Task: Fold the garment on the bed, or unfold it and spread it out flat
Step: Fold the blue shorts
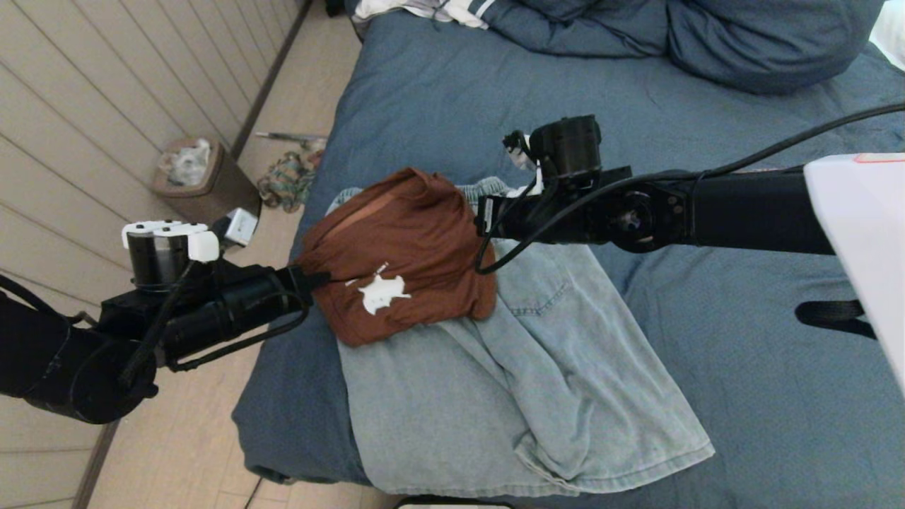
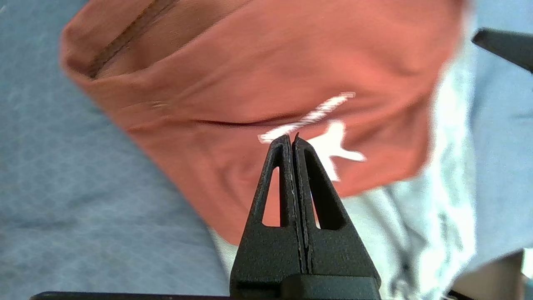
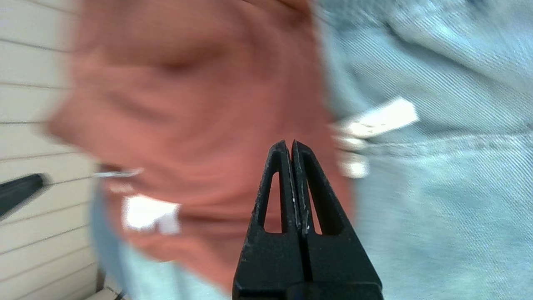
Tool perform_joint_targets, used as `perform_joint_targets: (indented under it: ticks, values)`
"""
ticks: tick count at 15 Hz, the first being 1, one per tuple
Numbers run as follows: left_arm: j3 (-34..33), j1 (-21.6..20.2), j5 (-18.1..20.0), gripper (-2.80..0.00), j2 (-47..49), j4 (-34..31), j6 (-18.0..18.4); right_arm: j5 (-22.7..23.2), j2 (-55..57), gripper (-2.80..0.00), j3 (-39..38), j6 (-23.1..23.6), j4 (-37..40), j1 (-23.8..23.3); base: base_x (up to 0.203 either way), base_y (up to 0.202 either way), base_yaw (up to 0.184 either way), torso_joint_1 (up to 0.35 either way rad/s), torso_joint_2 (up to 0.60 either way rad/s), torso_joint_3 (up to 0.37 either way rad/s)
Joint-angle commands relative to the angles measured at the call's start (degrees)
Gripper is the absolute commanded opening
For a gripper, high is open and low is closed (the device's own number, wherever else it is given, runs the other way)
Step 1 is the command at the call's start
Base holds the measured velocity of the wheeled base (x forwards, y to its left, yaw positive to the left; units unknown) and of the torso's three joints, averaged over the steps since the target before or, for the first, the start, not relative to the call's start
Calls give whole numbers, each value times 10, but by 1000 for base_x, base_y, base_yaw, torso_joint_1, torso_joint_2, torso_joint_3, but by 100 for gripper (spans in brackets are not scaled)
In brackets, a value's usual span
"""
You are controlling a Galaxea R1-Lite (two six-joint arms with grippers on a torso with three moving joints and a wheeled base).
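A rust-brown garment (image 1: 410,247) with a white print lies bunched on light-blue jeans (image 1: 537,382) near the left side of the bed (image 1: 707,141). My left gripper (image 1: 319,277) is at the brown garment's left edge. In the left wrist view it (image 2: 291,137) is shut with nothing between its fingers, and the brown garment (image 2: 270,75) lies just beyond the tips. My right gripper (image 1: 479,218) is at the garment's right edge, over the jeans. In the right wrist view it (image 3: 290,142) is also shut and empty, with the brown garment (image 3: 200,104) and jeans (image 3: 437,187) behind it.
Rumpled blue bedding (image 1: 742,42) is heaped at the head of the bed. Left of the bed, on the floor, stand a brown bin (image 1: 201,180) and a small pile of cloth (image 1: 290,180). The jeans reach the bed's near edge.
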State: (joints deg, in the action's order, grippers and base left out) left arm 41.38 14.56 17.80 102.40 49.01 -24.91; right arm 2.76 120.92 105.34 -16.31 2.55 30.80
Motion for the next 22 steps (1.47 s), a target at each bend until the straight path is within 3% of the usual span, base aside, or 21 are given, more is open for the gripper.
perform_joint_targets:
  ticks: [1, 5, 11, 14, 15, 22]
  values:
    - [-7, -2, 2, -280, -35, 3, -2, 1, -24, -280, 19, 1, 1, 8, 0, 0, 0, 0, 0, 0]
    - [-7, -12, 3, -280, -42, 3, -2, 4, 7, -280, 66, 2, 1, 15, 0, 0, 0, 0, 0, 0]
    - [-15, -11, 4, -280, -26, 4, -1, -7, 20, -280, 54, 25, 14, 20, 0, 0, 0, 0, 0, 0]
    - [-15, -11, 5, -280, -23, 3, -1, -55, 4, -280, 35, 47, 24, 18, 0, 0, 0, 0, 0, 0]
    - [-15, -10, 5, -280, -23, 3, -1, -64, -3, 0, 28, 49, 24, 19, 0, 0, 0, 0, 0, 0]
    - [-12, -10, 7, -280, -6, 4, -1, -68, 28, 0, 27, 60, 23, 21, 0, 0, 0, 0, 0, 0]
